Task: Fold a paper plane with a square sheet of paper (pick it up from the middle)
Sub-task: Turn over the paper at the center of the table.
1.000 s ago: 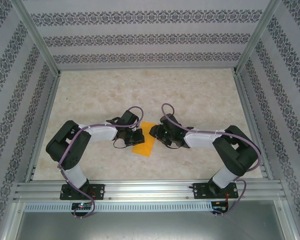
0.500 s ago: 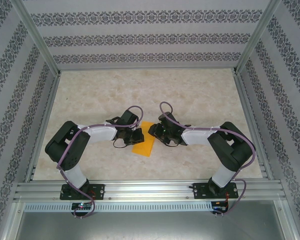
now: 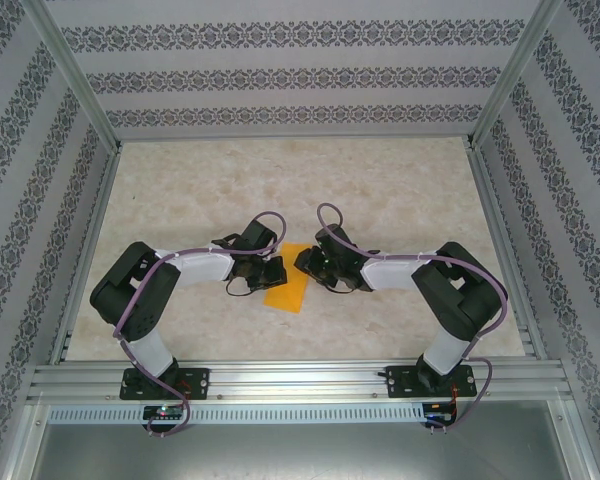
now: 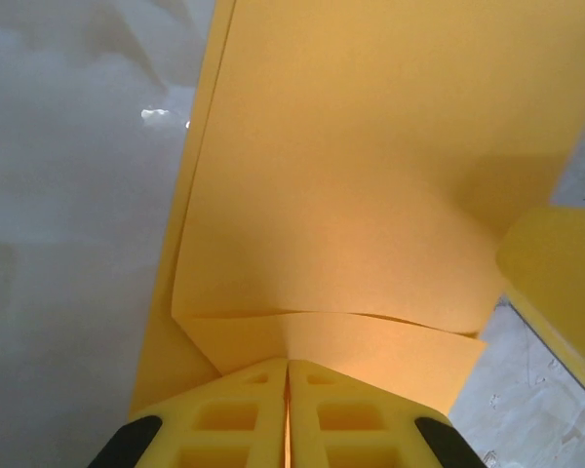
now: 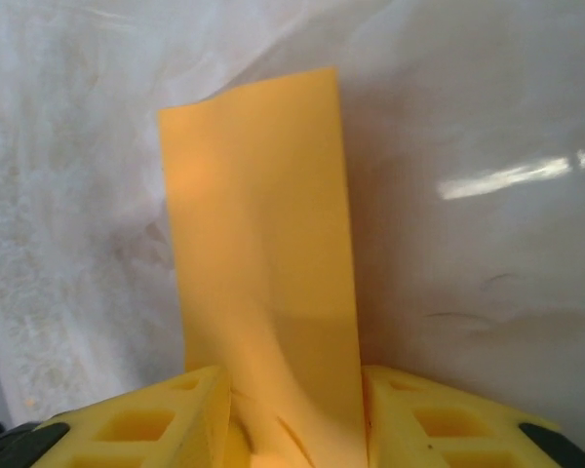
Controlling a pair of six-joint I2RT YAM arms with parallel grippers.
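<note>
On table: sheet between left tool, right tool.

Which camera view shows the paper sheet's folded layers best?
The left wrist view: the square sheet of paper spreads from the shut left gripper, its layers and curled edge plain. The right wrist view shows a narrow strip between the parted fingers of the right gripper. The top external view shows a small patch between the arms.
</note>
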